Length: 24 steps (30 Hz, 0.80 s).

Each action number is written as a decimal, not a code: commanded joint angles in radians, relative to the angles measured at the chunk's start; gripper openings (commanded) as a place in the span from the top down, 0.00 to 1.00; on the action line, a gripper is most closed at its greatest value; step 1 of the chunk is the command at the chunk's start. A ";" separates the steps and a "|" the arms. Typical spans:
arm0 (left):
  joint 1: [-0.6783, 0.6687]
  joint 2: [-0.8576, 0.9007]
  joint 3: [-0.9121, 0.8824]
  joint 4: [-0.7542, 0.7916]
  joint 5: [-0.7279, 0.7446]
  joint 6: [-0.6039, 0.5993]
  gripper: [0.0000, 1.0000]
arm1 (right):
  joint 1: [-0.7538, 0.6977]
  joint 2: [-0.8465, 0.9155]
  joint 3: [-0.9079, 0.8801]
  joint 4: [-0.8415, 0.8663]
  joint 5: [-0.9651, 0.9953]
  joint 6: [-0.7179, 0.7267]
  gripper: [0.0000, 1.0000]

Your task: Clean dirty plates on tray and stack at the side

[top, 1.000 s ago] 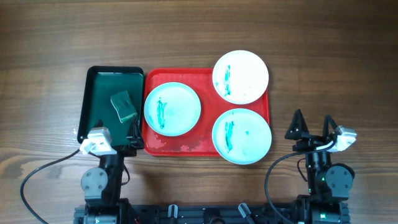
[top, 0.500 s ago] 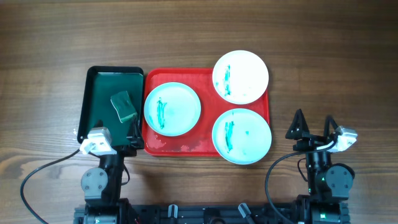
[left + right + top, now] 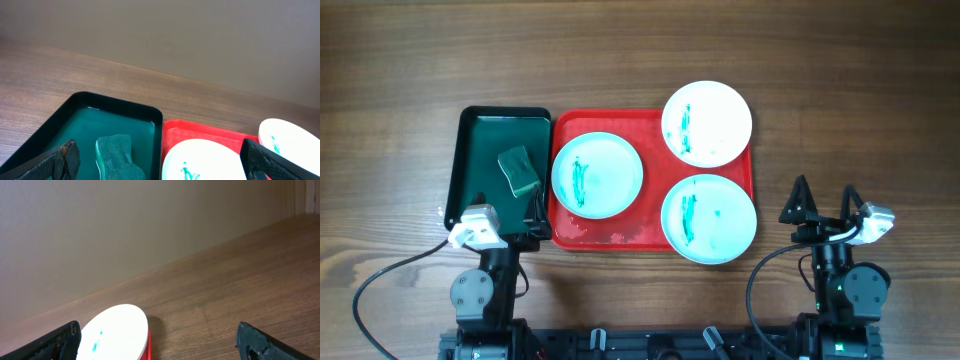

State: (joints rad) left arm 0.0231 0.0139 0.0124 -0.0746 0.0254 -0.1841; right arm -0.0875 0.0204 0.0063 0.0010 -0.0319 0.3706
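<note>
Nothing cleaned yet: all three plates [image 3: 597, 175] smeared, on the tray [image 3: 610, 232]. No stack started. Sponge [image 3: 519, 170] untouched; left claw [image 3: 492, 207] and right claw [image 3: 823, 188] spread, empty.

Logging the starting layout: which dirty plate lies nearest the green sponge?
The left plate, alone in the tray's left half; the other two sit at its right edge.

The overhead looks straight down; the 2 wrist views look low and forward, sharing the tray [image 3: 610, 232].
</note>
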 commanded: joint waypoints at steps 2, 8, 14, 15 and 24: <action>0.008 -0.002 -0.006 -0.001 0.015 0.020 0.00 | 0.006 0.002 -0.001 0.006 0.018 0.010 0.00; 0.008 -0.001 -0.006 -0.001 0.015 0.020 0.00 | 0.006 0.002 -0.001 0.006 0.017 0.010 0.00; 0.008 -0.001 -0.006 -0.001 0.015 0.020 0.00 | 0.006 0.002 -0.001 0.006 0.017 -0.005 0.00; 0.008 -0.001 -0.006 -0.001 0.015 0.020 0.00 | 0.006 0.002 -0.001 0.006 0.018 -0.005 0.00; 0.008 -0.001 -0.006 0.003 0.015 0.021 0.00 | 0.006 0.002 -0.001 0.006 0.016 -0.006 0.00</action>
State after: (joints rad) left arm 0.0231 0.0139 0.0124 -0.0746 0.0254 -0.1841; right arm -0.0875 0.0204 0.0063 0.0006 -0.0319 0.3698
